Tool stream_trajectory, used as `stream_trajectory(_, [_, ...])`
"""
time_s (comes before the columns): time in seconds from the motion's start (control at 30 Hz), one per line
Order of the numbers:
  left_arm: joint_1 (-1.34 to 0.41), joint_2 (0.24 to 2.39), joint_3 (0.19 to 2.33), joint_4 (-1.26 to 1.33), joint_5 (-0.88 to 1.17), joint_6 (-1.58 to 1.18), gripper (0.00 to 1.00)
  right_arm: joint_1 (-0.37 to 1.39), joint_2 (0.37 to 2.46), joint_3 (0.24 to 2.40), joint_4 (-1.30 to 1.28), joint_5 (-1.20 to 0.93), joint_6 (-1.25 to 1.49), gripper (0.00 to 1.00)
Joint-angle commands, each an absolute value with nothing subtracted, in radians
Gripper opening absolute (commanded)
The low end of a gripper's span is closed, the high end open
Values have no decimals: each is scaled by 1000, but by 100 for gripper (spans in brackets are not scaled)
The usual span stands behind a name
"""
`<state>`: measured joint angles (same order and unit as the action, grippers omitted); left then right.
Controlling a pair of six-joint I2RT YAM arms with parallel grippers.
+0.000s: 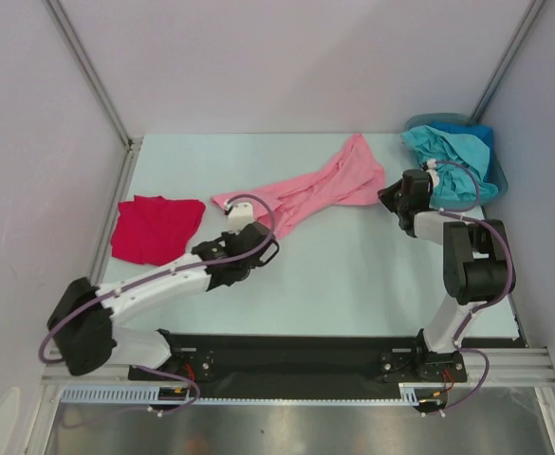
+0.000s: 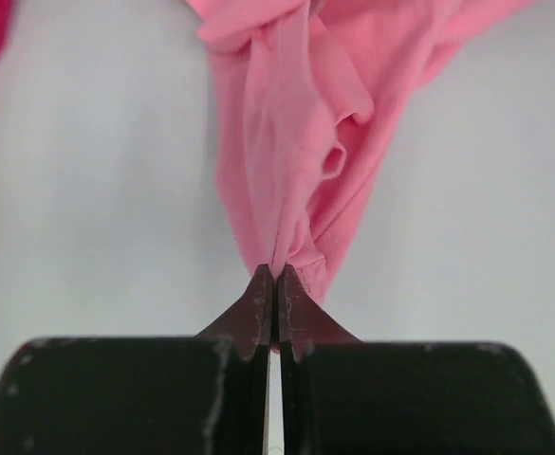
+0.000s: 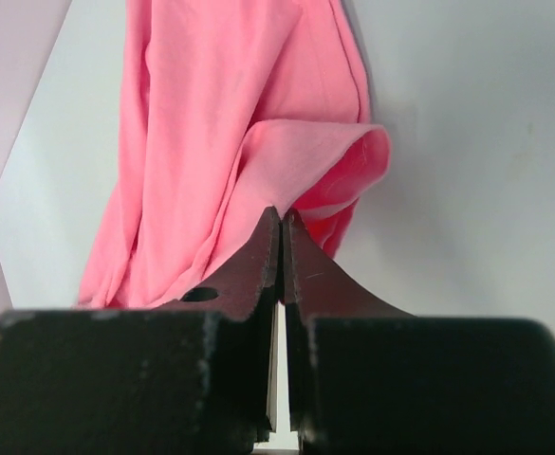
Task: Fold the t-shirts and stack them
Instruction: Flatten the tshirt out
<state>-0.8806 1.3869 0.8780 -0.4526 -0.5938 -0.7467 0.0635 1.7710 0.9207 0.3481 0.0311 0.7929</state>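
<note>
Overhead view. The pink t-shirt [image 1: 305, 194], of soft matte knit, lies at the centre of the pale, smooth bench [image 1: 353, 275]. It is drawn into a long, rumpled band that runs from centre-left up towards the upper right, where it fans out into a broad flap. The left tool [image 1: 231, 210] is at the band's lower-left end and the right tool [image 1: 388, 197] at its right edge.

The red t-shirt [image 1: 156, 227] lies folded in a flat, roughly square shape at the left of the frame, apart from the pink one. At the upper right, the teal t-shirt [image 1: 443, 156] is bunched over the rim of a dark bin [image 1: 500, 180], with the blue t-shirt [image 1: 476, 133] behind it.

Left wrist view. The black, tapered fingers [image 2: 258, 313] are pressed together, pinching a narrow gathered point of pink cloth with a stitched hem. Deep lengthwise folds rise from the pinch to the top of the frame.

Right wrist view. The black fingers [image 3: 249, 275] are likewise closed, with their tips nipping a rounded fold of the pink cloth. A seam line runs along the garment's right edge.
</note>
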Motion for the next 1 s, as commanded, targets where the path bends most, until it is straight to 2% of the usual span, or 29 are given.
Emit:
stream_trajectory(0.0, [-877, 1241, 867, -647, -715, -828, 0, 49, 1712, 919, 347, 95, 814, 0])
stream_trajectory(0.2, [-816, 1123, 933, -799, -790, -859, 0, 32, 1672, 902, 295, 158, 853, 0])
stream_trajectory(0.47, [-698, 1063, 940, -833, -782, -847, 0, -26, 1600, 865, 250, 175, 885, 0])
stream_trajectory(0.7, [-557, 1020, 939, -822, -735, -805, 0, -48, 1519, 809, 230, 199, 925, 0])
stream_trajectory(0.97, [-437, 956, 870, -759, -543, -776, 0, -100, 1379, 710, 201, 202, 966, 0])
